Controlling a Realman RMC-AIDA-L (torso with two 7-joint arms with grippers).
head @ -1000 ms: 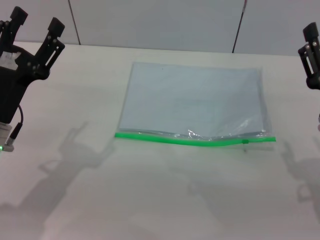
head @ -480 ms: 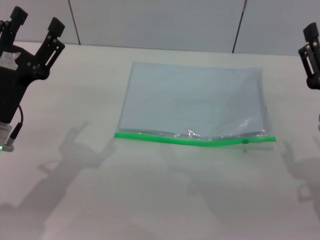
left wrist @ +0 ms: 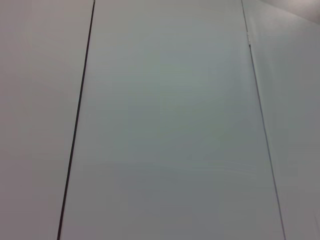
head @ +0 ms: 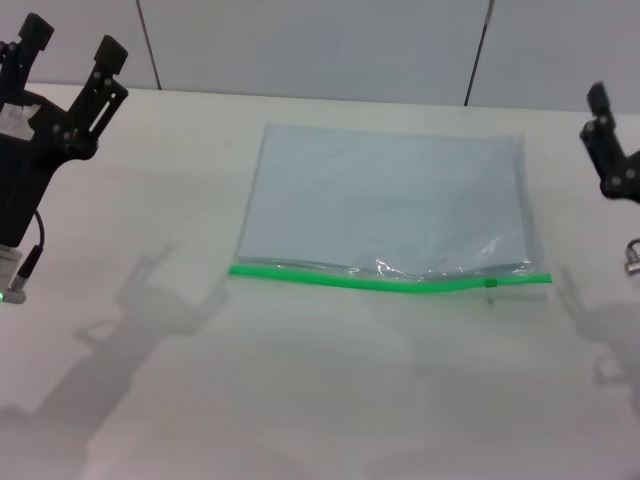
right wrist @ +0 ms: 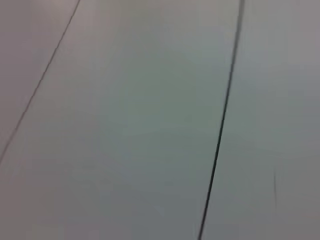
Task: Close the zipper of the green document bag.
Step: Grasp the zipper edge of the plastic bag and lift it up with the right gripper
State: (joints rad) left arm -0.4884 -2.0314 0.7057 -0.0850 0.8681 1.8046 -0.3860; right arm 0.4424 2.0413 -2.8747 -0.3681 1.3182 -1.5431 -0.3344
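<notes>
The green document bag [head: 390,205] is lying flat on the white table [head: 300,400], roughly midway between the two arms, with the zipper [head: 390,280] running along its near long edge. The small slider tab [head: 490,284] is sitting close to the right-hand end of that strip, and neither gripper is at the pouch yet — so the closing is judged as not yet begun. Everything is being left to do: the bag has to be steadied, the slider caught, and the slider drawn along the strip.

The left gripper [head: 68,50] is being held high at the far left, well apart from the bag, its fingers spread wide with nothing between them. The right gripper [head: 603,135] is being shown only partly at the right edge, away from the pouch, nothing visibly in it — its fingers are parted. Only grey wall panels are being shown by both wrist views.

Against the earlier head view, the right gripper is now being seen lower and a little further inward; the left arm and the bag are unchanged.
</notes>
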